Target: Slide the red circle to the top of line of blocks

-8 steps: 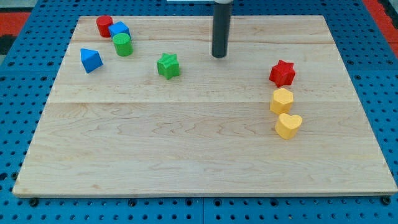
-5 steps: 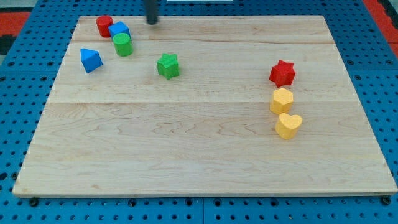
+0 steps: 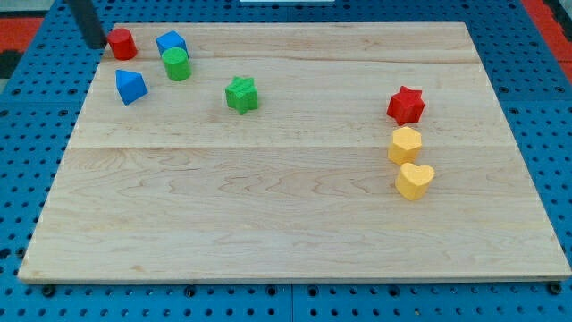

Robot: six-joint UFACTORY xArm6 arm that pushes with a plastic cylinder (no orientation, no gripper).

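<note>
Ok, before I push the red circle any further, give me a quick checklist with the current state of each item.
1. My tip sits just left of the red circle, at the board's top-left corner: ok.
2. Tip touching the circle: cannot tell.
3. Line of red star, yellow hexagon, yellow heart intact at the view's right: ok.
4. Circle at the line's top: not ok.
5. Straight path rightward: not ok, blue cube and green cylinder stand close by.
</note>
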